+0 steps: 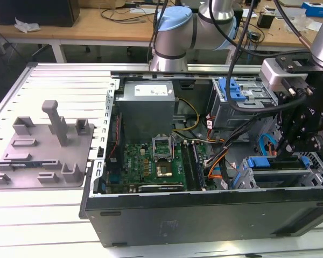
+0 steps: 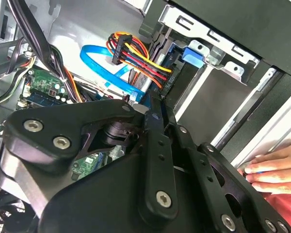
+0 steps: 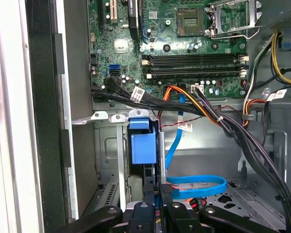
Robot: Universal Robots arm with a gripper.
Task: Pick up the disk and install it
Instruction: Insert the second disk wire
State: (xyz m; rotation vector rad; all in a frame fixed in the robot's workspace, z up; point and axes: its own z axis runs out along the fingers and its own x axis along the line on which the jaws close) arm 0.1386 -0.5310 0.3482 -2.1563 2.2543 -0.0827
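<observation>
Your pincer [image 1: 303, 141] hangs low inside the open black computer case [image 1: 204, 215], at the grey metal drive cage [image 1: 282, 177]. Its black fingers [image 3: 162, 194] sit nearly together on the thin edge of the blue-framed disk [image 3: 144, 148], which stands on edge in the cage slot, apparently gripped. Judge it rigid, fairly heavy and shock-sensitive; hold the plastic frame edges. A hand [image 2: 274, 170] is at the white table, beyond the case.
</observation>
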